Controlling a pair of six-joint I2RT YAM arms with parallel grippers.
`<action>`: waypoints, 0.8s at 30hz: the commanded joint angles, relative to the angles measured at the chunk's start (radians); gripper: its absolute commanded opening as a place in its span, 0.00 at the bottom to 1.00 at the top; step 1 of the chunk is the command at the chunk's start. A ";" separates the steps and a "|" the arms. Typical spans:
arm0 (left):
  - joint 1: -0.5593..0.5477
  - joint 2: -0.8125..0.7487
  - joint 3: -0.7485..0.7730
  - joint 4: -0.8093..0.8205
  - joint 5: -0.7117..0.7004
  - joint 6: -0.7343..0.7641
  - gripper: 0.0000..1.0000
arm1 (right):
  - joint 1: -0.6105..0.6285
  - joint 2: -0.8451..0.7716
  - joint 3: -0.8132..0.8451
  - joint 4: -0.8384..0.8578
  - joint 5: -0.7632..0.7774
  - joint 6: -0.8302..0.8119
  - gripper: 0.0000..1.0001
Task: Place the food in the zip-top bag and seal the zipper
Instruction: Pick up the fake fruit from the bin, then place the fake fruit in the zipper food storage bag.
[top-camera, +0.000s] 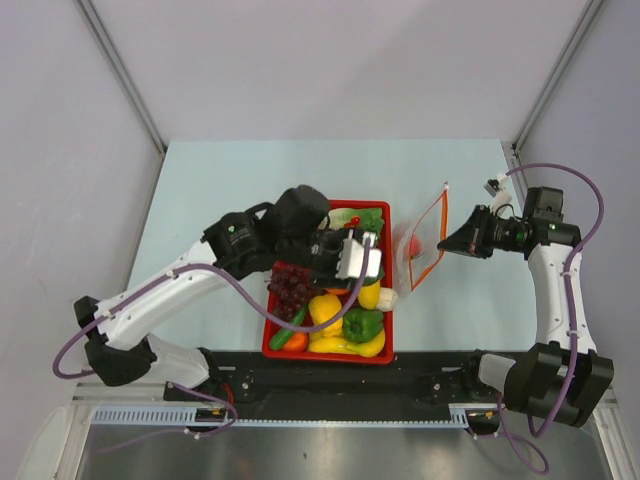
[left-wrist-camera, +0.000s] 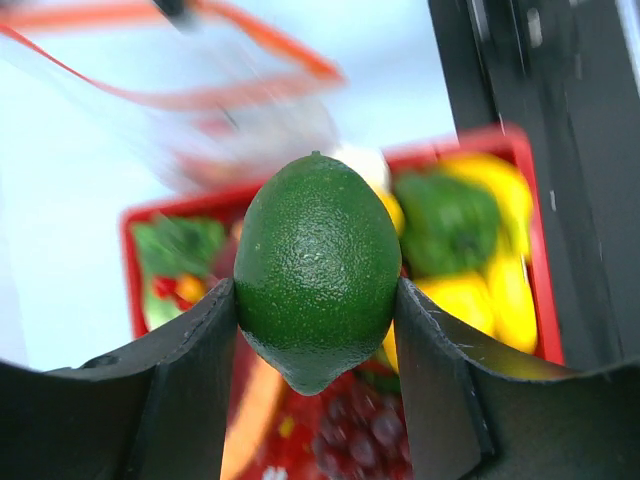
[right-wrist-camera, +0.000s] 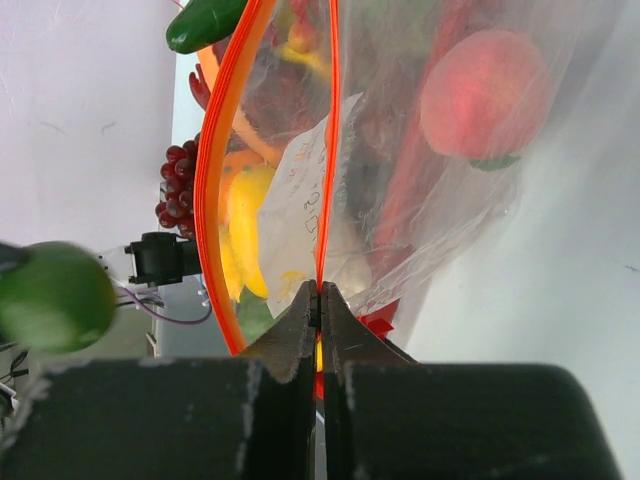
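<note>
My left gripper (left-wrist-camera: 316, 290) is shut on a dark green, lime-shaped fruit (left-wrist-camera: 318, 265) and holds it above the right side of the red tray (top-camera: 325, 353). The fruit also shows in the right wrist view (right-wrist-camera: 55, 295). My right gripper (right-wrist-camera: 320, 292) is shut on the orange-red zipper strip (right-wrist-camera: 332, 120) of the clear zip-top bag (top-camera: 425, 240) and holds the bag up with its mouth open toward the tray. A pink peach (right-wrist-camera: 485, 92) lies inside the bag. The purple grapes (top-camera: 291, 285) sit at the tray's left edge.
The tray also holds yellow pieces (top-camera: 325, 308), a green pepper (top-camera: 362, 324) and leafy greens (top-camera: 368, 220). A black base strip (top-camera: 330, 385) runs along the near edge. Grey walls and corner posts stand on both sides of the pale table (top-camera: 220, 190).
</note>
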 joint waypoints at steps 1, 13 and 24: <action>-0.005 0.099 0.179 0.158 0.062 -0.193 0.50 | 0.007 -0.004 0.014 0.020 -0.012 0.012 0.00; -0.008 0.458 0.460 0.458 -0.037 -0.622 0.49 | 0.010 -0.014 0.027 0.006 -0.001 0.003 0.00; -0.005 0.552 0.408 0.397 -0.341 -0.661 0.48 | -0.072 -0.025 0.057 -0.077 -0.062 -0.055 0.00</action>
